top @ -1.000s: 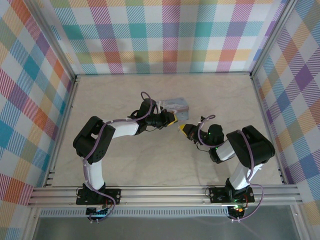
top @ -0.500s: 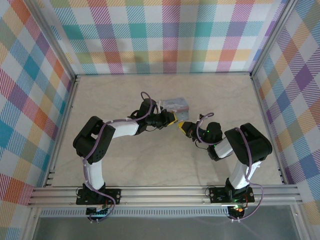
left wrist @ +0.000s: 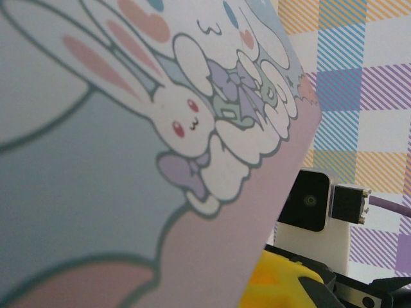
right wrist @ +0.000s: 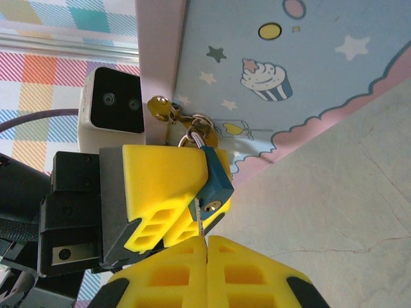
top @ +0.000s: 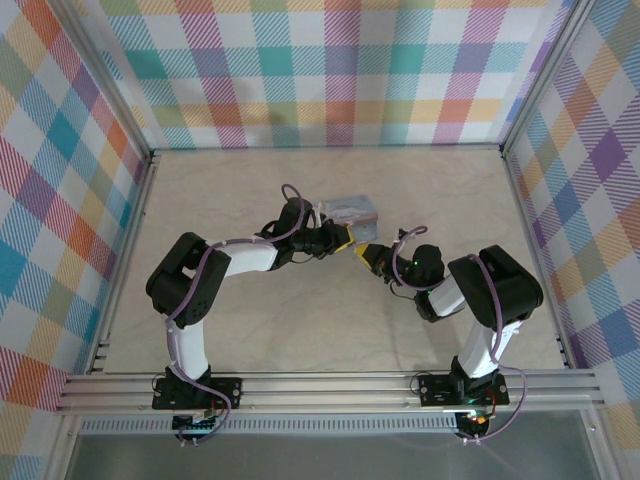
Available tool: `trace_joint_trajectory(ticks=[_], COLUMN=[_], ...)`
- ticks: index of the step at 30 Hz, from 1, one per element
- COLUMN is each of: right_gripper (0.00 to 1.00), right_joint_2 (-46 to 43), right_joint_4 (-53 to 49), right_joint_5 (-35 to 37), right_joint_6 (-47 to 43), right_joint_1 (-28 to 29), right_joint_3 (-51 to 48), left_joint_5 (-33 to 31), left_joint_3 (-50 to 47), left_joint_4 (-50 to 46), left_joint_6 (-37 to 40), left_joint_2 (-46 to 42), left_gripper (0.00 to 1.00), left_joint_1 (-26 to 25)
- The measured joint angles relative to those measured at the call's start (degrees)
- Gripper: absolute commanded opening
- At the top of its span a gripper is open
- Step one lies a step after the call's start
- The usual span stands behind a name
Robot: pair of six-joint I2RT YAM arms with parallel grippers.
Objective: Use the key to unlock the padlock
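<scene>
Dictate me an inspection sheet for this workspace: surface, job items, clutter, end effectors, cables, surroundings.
Surface: pale marbled tabletop.
Job's things: blue-teal padlock hangs at the hasp of the cartoon-printed tin; the thin key points at the padlock's base, and I cannot tell whether it is inserted.
Clutter: nothing seen.
End effectors: left end effector shut on the padlock; right end effector shut on the key.
Cables: purple cables loop along both arms.
Surroundings: plaid walls, aluminium frame rail.

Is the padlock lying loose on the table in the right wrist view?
No, the left gripper clamps the padlock, whose shackle hangs from a ring on the tin.
</scene>
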Motion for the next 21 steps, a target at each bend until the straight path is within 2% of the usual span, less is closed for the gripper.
trace_joint_trajectory(ticks=[6,21], right_gripper=[0.0,0.0], right_joint_2=[-0.87,-0.37], right_joint_4=[0.17,0.17], right_joint_5=[-0.02,0.0], right_joint_6=[0.0,0.0], right_joint_1=[0.44,0.55], right_joint_3=[-2.27,-0.02], left_joint_5=[0.0,-0.07], left_joint_3=[0.0,-0.11], left_joint_4=[0.02,1.42], left_joint_6=[0.0,-0.63], left_joint_2=[0.0,0.0], left_gripper=[0.09,0.09], left_joint_1=[0.0,0.02])
